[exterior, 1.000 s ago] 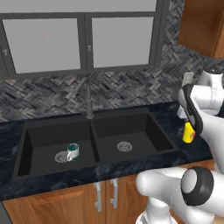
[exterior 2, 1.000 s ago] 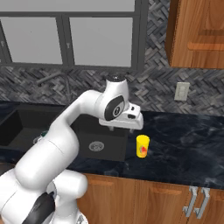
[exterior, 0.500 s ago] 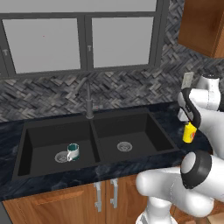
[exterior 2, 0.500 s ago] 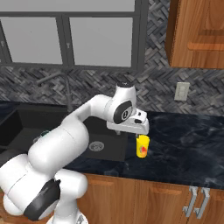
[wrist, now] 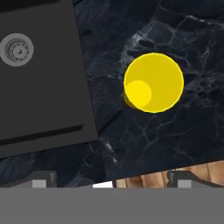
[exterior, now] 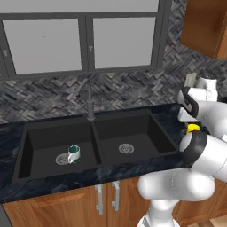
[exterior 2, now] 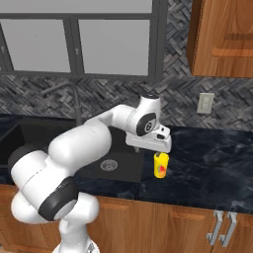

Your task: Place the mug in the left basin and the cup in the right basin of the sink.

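The yellow cup [exterior 2: 160, 164] stands upright on the dark marble counter just right of the sink [exterior: 26, 133]. My gripper [exterior 2: 159, 151] hangs above and to the left of it, open, nothing between its fingers. From above, the cup [wrist: 153, 83] sits a little right of centre, and the wide-apart fingertips [wrist: 41, 180] show low in the hand view. A sliver of the cup [exterior: 192, 128] peeks out behind my arm. The white mug [exterior: 74, 153] with its teal inside stands upright in the left basin [exterior: 44, 142], beside the drain. The right basin [exterior: 133, 133] holds nothing but its steel drain [wrist: 16, 49].
A dark faucet [exterior: 90, 99] rises behind the sink's divider. The counter [exterior 2: 212, 168] runs on to the right of the cup. A wall outlet [exterior 2: 204, 103] and a wooden upper cabinet [exterior 2: 222, 39] lie beyond. The counter's front edge [wrist: 144, 171] is close to the cup.
The hand has moved right and slightly down, ending above and to the left of the yellow cup. Its jaws stayed open. Mug and cup have not moved.
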Controlling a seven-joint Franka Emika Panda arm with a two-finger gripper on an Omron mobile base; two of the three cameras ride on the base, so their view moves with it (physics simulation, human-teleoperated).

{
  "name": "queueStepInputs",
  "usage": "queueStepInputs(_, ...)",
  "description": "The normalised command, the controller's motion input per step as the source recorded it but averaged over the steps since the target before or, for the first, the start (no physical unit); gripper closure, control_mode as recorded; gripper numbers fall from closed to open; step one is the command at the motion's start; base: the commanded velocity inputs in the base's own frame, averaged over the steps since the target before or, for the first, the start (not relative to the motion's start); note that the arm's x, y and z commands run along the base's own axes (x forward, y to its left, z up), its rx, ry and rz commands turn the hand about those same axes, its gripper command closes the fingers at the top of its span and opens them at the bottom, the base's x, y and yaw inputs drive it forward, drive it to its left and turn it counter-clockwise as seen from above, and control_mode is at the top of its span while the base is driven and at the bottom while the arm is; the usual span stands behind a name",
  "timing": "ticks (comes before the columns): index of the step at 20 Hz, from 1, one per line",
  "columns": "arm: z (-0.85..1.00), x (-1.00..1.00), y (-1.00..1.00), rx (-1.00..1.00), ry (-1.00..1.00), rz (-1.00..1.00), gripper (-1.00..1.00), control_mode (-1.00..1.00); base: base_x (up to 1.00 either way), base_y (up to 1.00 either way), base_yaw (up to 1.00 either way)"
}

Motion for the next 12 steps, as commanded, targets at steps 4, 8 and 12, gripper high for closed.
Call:
queueStepInputs(4,-0.19,0.22,-0.15,0.03,0.02,0.0,-1.0,-1.0,0.0,0.0,0.0)
queueStepInputs(8,-0.23,0.21,-0.1,0.03,0.03,0.0,-1.0,-1.0,0.0,0.0,0.0)
queueStepInputs(12,-0.22,0.25,-0.01,0.05,0.02,0.0,-1.0,-1.0,0.0,0.0,0.0)
